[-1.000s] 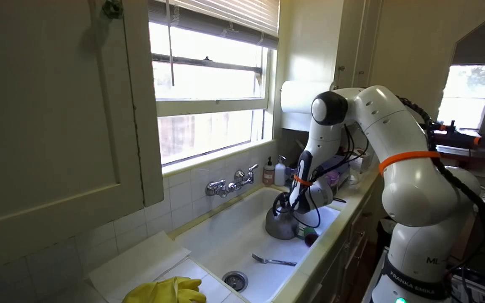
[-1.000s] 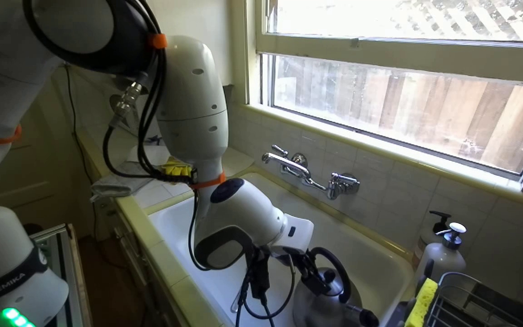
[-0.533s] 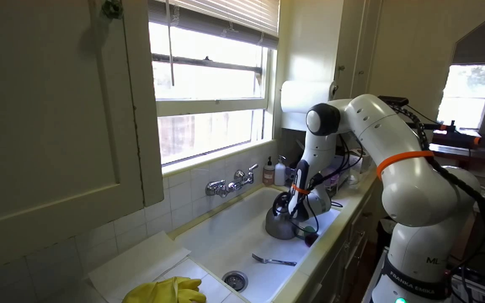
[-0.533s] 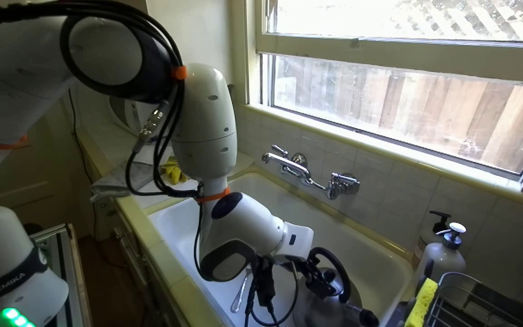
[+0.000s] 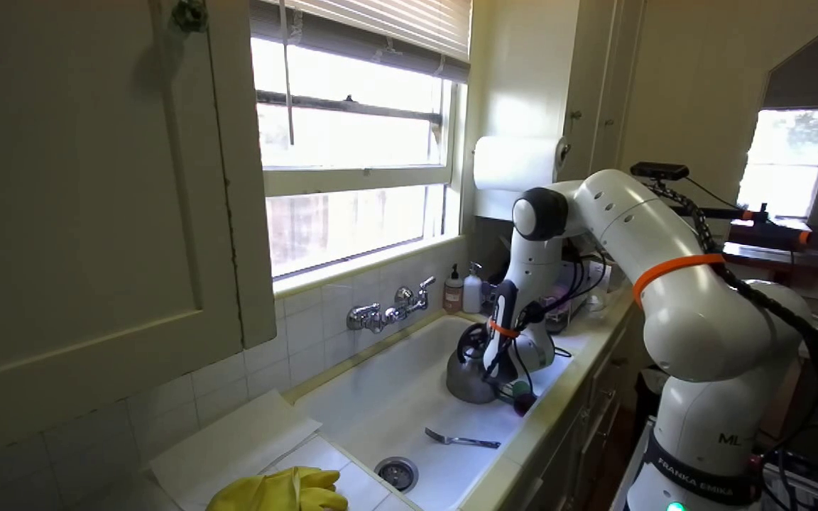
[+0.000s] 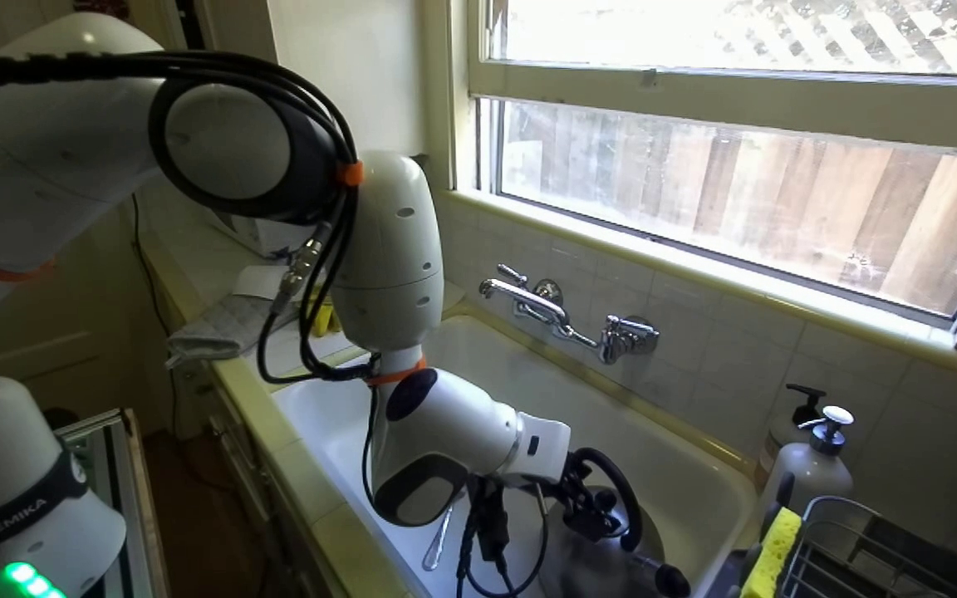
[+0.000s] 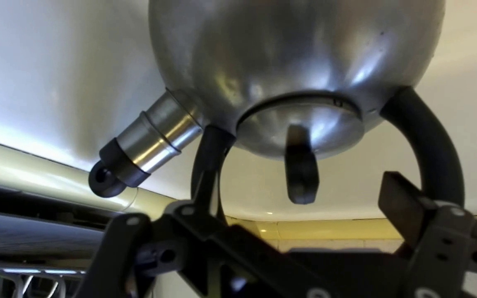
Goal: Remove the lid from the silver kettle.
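Note:
The silver kettle (image 7: pixel 296 45) stands in the white sink, and it shows in both exterior views (image 5: pixel 469 381) (image 6: pixel 603 565). In the wrist view its black arched handle (image 7: pixel 439 145) comes up on both sides of the lid. The round silver lid (image 7: pixel 259 128) sits on the kettle's top, with a black knob (image 7: pixel 302 178) standing up from it. My gripper (image 7: pixel 302 188) is open, with one finger on each side of the knob and apart from it. The fingers lie close to the handle; whether they touch it I cannot tell. In an exterior view the gripper (image 6: pixel 591 515) partly covers the lid.
A fork (image 5: pixel 462 441) lies in the sink (image 5: pixel 388 397) near the drain. A chrome faucet (image 6: pixel 561 316) is on the wall. Soap bottles (image 6: pixel 807 473), a yellow sponge (image 6: pixel 773 556) and a wire rack (image 6: pixel 852 531) stand beside the kettle. Yellow gloves (image 5: pixel 277 490) lie on the counter.
The arm's elbow has come down and the wrist has tilted and sunk a little at the kettle. The gripper stays at the lid. The kettle stands in nearly the same place.

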